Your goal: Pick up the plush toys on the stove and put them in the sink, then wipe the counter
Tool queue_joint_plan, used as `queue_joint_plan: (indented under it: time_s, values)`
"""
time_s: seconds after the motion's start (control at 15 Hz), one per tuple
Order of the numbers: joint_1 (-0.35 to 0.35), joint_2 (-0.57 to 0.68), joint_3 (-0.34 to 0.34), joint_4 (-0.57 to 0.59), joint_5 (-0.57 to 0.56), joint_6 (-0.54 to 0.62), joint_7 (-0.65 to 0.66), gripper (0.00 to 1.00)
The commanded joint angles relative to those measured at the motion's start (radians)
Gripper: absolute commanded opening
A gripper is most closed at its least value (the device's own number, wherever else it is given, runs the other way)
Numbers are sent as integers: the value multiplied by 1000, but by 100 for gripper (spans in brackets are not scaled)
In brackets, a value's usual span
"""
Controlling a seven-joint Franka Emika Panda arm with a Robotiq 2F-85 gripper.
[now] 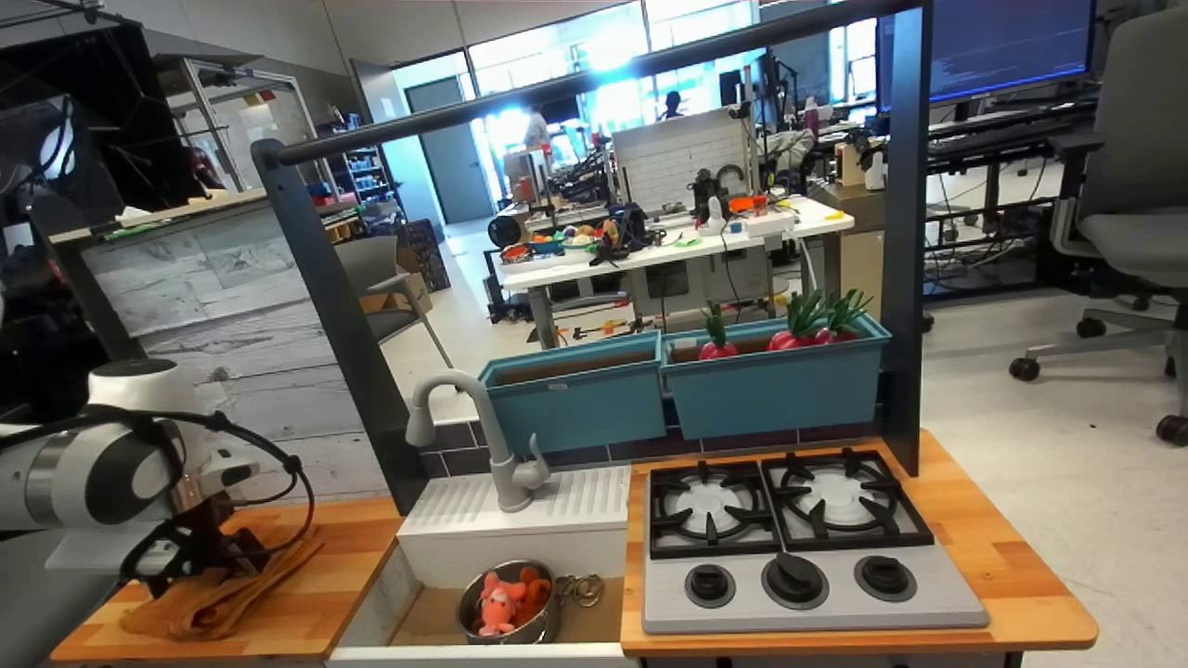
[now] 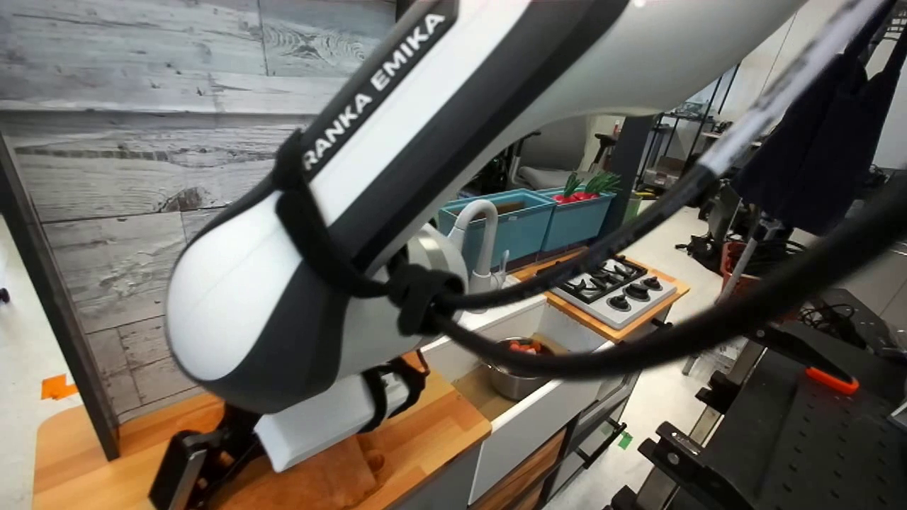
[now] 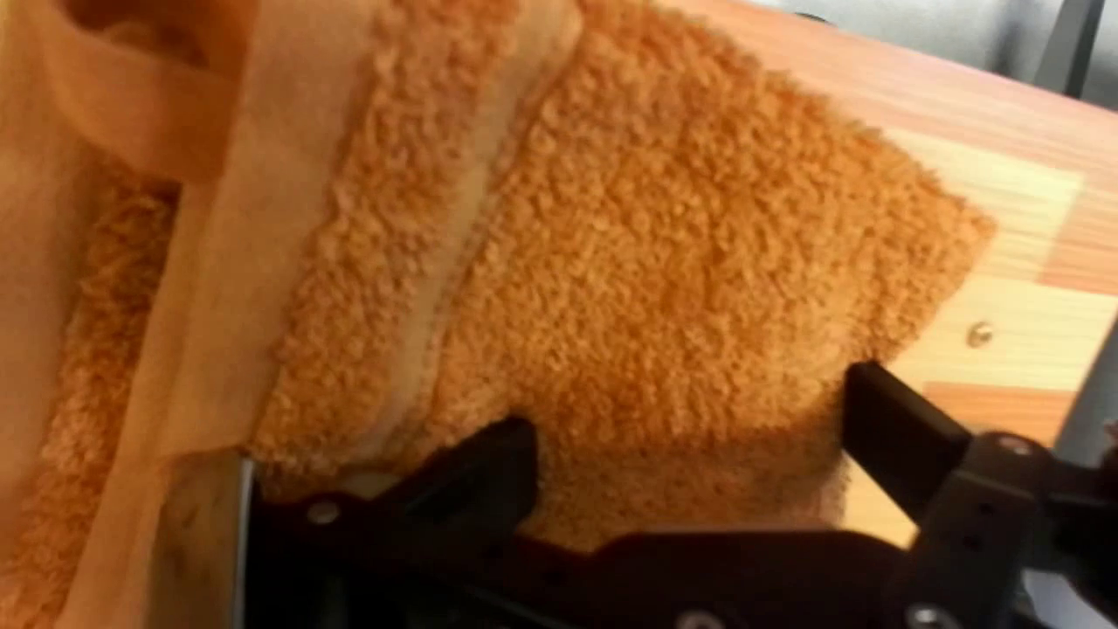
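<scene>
Hanging over orange cloth [image 3: 681, 253] on table [image 1: 353, 568] w/ hand [image 3: 690, 402] spread wide; can't tell if touching.
Can see toys [image 1: 501, 603], orange-red, in bowl [image 2: 514, 386] inside sink [image 1: 585, 549], btwn cloth & stove [image 1: 784, 524], in both exterior views. Can also see metal bits [image 1: 583, 586] just beside bowl, + red veg [image 1: 789, 341] w/ green tops in teal bin [image 1: 780, 394] behind stove.

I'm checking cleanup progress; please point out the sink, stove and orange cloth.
Sink [image 1: 585, 552]: in an exterior view, inner back wall.
Stove [image 1: 773, 506]: in an exterior view, grate frame.
Orange cloth [image 3: 646, 253]: in the wrist view, fuzzy face.
</scene>
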Motion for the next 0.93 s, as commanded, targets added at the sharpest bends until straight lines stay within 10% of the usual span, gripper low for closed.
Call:
queue_joint_plan:
  time_s: [0.0, 0.47, 0.87]
  values:
    - [75, 109, 17, 154, 13, 42, -30, 100]
    - [113, 151, -93, 285, -3, 7, 5, 100]
    - [-74, 59, -89, 163, 69, -104, 63, 100]
